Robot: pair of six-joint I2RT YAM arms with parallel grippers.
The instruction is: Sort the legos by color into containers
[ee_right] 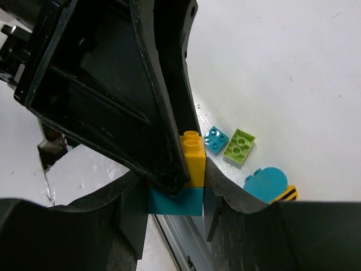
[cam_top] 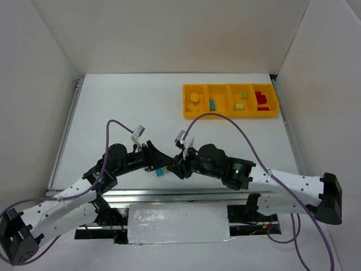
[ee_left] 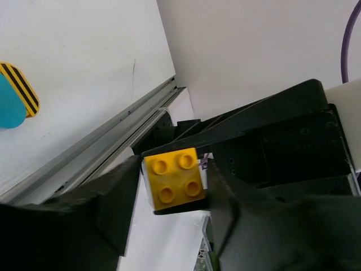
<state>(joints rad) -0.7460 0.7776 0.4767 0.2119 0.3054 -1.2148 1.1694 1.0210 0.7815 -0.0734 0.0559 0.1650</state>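
Left gripper (ee_left: 169,189) closing around a yellow brick (ee_left: 173,179), 2x2 studs facing its wrist camera. Right gripper (ee_right: 176,204) clamped on a teal brick (ee_right: 175,200) sitting directly under that yellow brick, the 2 stacked together, so only the right gripper had hold of the stack. Both grippers met nose to nose at the near-centre of the tabletop (cam_top: 130,107). Just beyond them, loose on the tabletop: small teal square (ee_right: 216,139), light green brick (ee_right: 240,146) just beside it, teal rounded piece (ee_right: 266,182) with a yellow-black striped end. Yellow tray (cam_top: 225,116) at far right, well apart from both grippers; its 4 compartments, left to right, held yellow legos (cam_top: 194,99), blue lego (cam_top: 212,104), green legos (cam_top: 241,100), red legos (cam_top: 261,100)
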